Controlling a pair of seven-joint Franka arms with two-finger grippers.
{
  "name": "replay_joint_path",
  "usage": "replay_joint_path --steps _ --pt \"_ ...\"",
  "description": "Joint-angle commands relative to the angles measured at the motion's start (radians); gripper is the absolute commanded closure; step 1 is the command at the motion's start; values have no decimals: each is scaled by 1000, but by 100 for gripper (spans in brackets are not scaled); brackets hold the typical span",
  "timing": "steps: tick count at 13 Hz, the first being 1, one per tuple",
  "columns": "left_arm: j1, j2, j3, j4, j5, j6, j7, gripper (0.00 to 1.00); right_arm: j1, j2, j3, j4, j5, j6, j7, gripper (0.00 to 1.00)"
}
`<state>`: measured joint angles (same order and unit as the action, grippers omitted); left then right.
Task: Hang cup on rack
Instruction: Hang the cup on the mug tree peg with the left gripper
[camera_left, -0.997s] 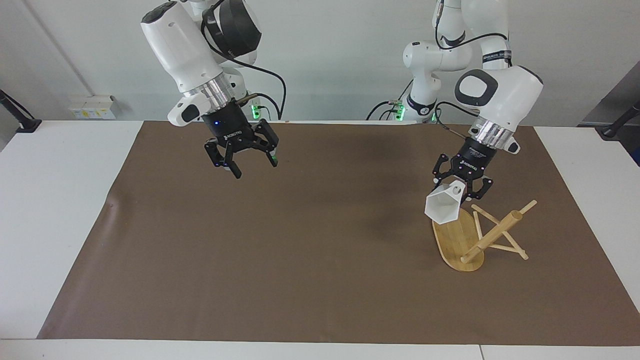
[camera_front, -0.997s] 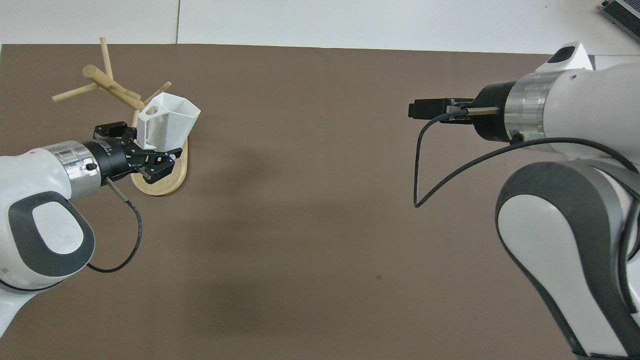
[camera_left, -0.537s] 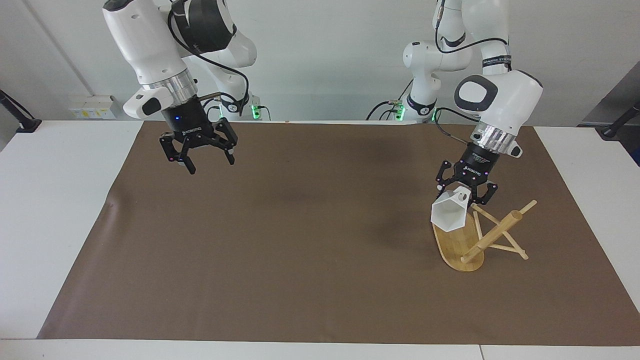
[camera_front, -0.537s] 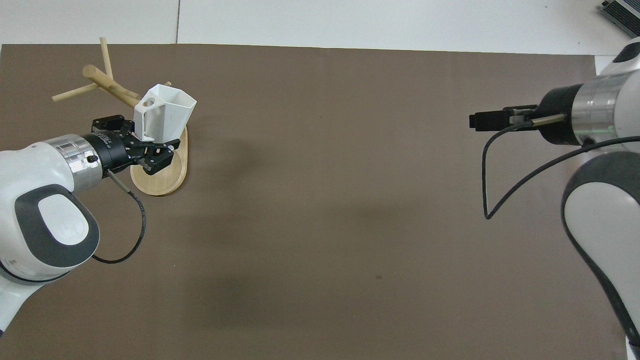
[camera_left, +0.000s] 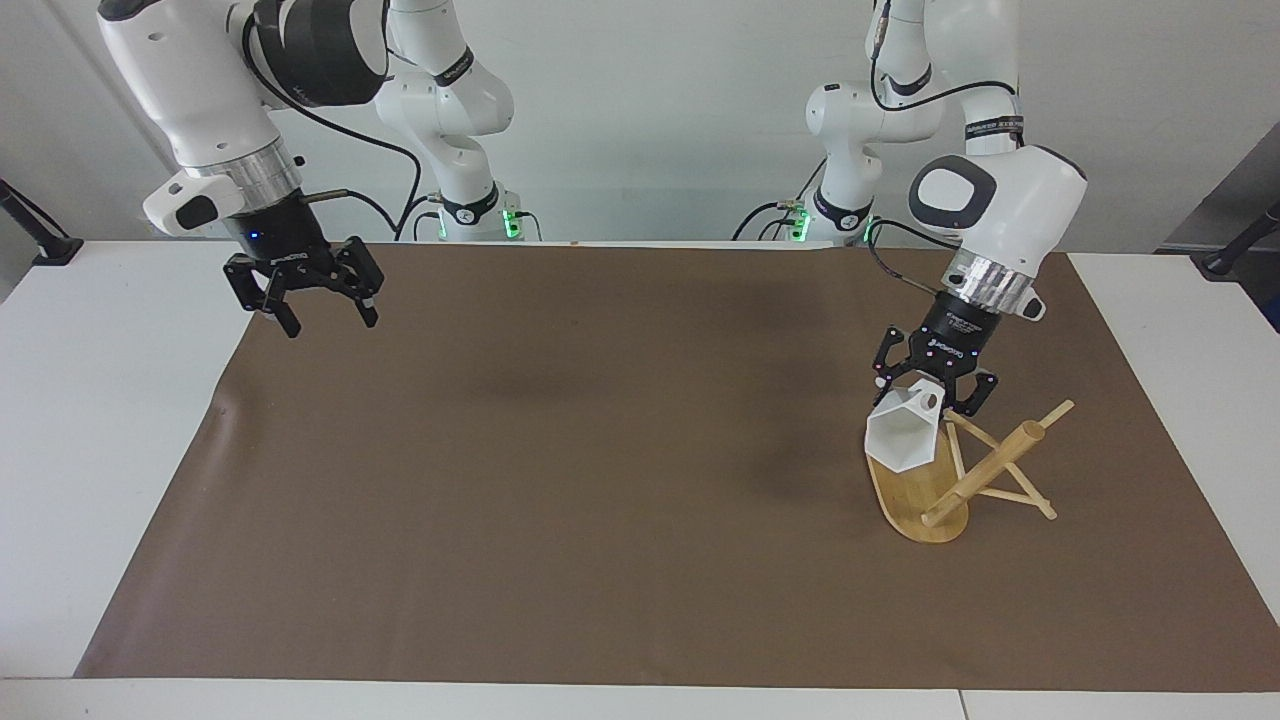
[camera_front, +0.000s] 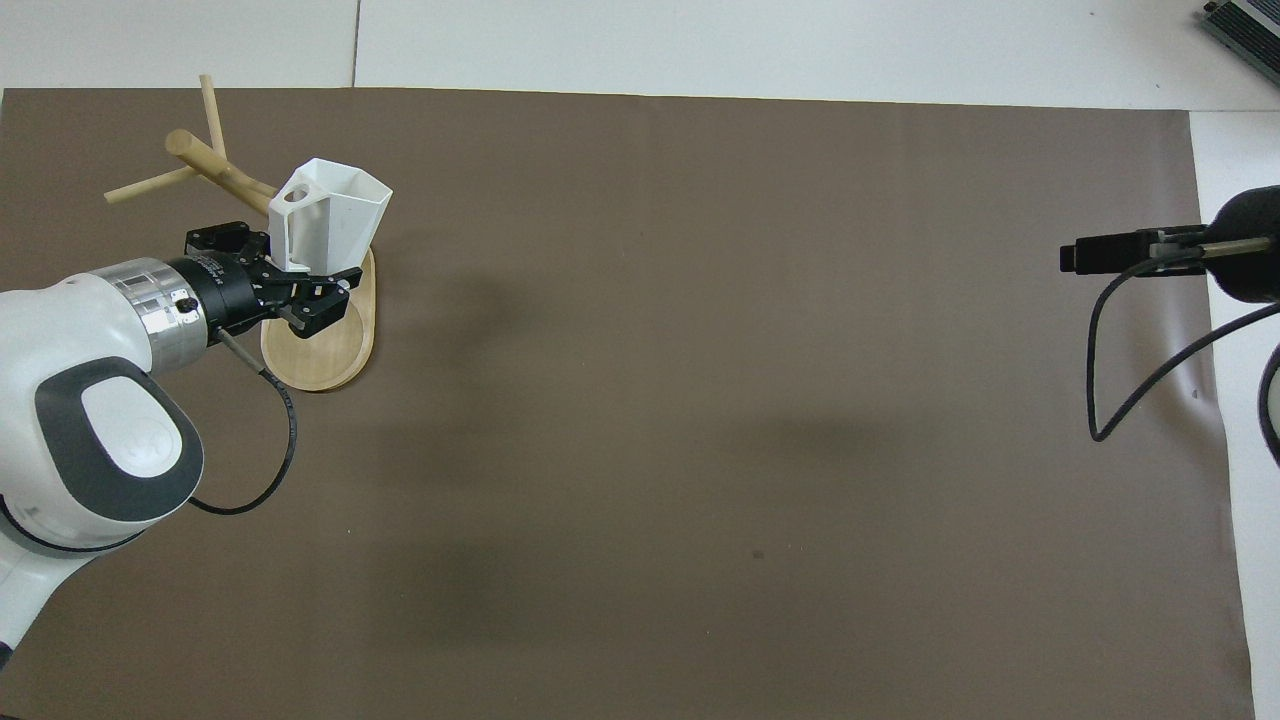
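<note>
The left gripper (camera_left: 935, 385) pinches the white cup (camera_left: 903, 436) over the wooden rack (camera_left: 935, 495), while the right gripper (camera_left: 318, 312) moves away with fingers spread over the brown mat's (camera_left: 560, 480) edge.

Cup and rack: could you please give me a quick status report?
Left pincer shut on cup, over rack base by a peg. Right pincer open, moving away. Nothing in the way.

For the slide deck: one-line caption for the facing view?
Left gripper holds the cup at the rack; right gripper moves away open over the mat's edge.
</note>
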<state>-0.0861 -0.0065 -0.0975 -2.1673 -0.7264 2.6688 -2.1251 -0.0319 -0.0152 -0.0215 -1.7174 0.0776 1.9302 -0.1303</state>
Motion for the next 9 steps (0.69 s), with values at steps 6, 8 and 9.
replay_joint_path --steps 6,8,9 --pt "8 37 4 29 13 42 -90 100 1 -22 5 -1 -128 -65 0 0" --pt "11 42 4 34 13 42 -104 100 1 -22 5 10 -128 -97 1 0" --pt "11 42 4 34 13 43 -113 100 1 -22 6 21 -127 -123 1 0"
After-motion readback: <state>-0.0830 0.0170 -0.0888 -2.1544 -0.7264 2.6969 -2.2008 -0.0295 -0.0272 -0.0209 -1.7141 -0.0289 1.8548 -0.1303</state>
